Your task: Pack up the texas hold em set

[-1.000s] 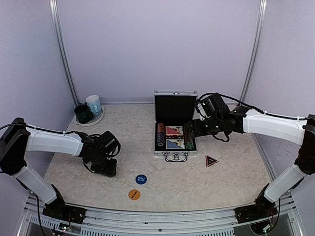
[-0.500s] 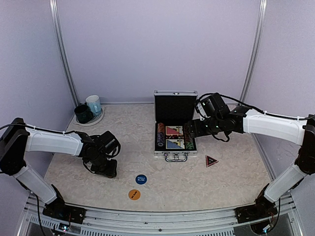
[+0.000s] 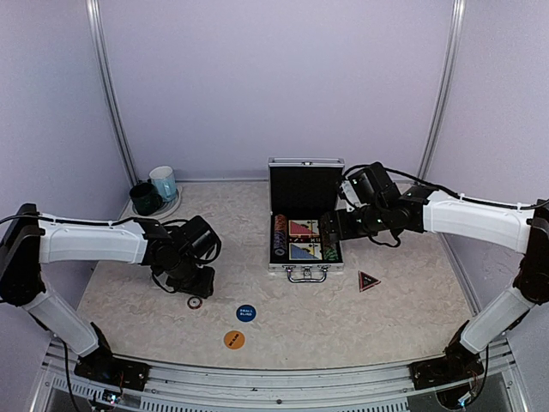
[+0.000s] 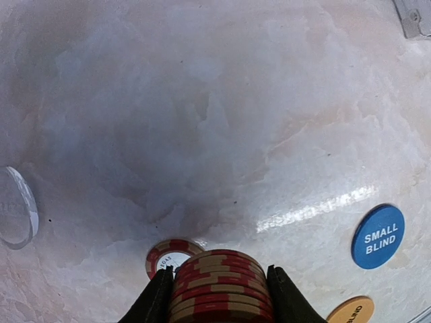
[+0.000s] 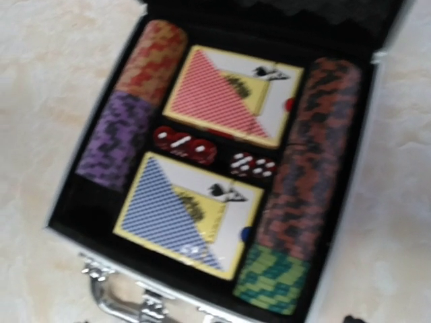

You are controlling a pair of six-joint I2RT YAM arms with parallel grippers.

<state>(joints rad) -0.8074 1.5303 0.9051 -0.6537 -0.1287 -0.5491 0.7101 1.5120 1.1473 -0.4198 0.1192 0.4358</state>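
The silver case (image 3: 305,268) lies open mid-table, lid upright, holding chip rows, dice and two card decks. My left gripper (image 3: 194,280) hangs left of it, shut on a stack of red chips (image 4: 221,286). One red chip (image 4: 168,254) lies flat on the table just beyond the stack. The blue button (image 3: 246,313) and orange button (image 3: 233,340) lie near the front, the dark triangular marker (image 3: 369,281) to the case's right. My right gripper (image 3: 340,225) hovers open over the case's right side. Its camera shows the red deck (image 5: 229,94), the blue deck (image 5: 185,215), and an empty stretch of black lining (image 5: 81,202).
A dark green mug (image 3: 144,198) and a light blue mug (image 3: 163,182) stand on a white disc at the back left. A clear round disc (image 4: 13,207) lies at the left edge of the left wrist view. Walls close in the back and both sides.
My left gripper has lifted and moved right, toward the case, carrying the red chip stack. One red chip now lies on the table below it. The right arm has barely moved.
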